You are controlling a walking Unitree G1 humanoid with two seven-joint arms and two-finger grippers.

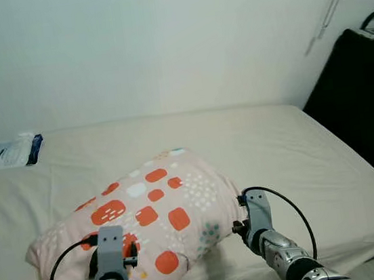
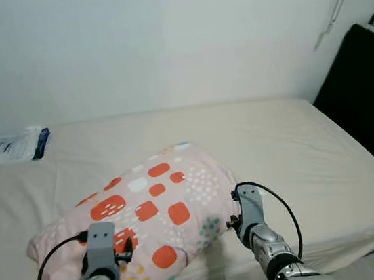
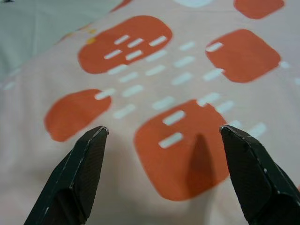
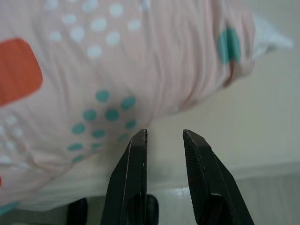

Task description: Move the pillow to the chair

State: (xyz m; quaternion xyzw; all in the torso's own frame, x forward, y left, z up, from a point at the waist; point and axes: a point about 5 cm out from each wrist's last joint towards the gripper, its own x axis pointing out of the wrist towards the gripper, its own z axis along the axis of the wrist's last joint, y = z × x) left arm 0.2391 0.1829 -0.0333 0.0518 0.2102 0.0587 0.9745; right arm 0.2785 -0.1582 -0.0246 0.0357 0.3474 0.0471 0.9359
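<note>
Both arms are seen at the near edge in the eye views, flanking a pink patterned pillow (image 1: 146,220) lying on the near-left part of the bed (image 1: 299,160); a white packet (image 1: 4,152) lies far left. Left gripper (image 3: 161,131) is spread wide just above the pillow's orange patches. Right gripper (image 4: 164,136) is narrowly parted, holding nothing, beside the pillow's near right edge.

Pillow (image 1: 148,213) on bed (image 1: 277,149), packet (image 1: 4,152) far left.
</note>
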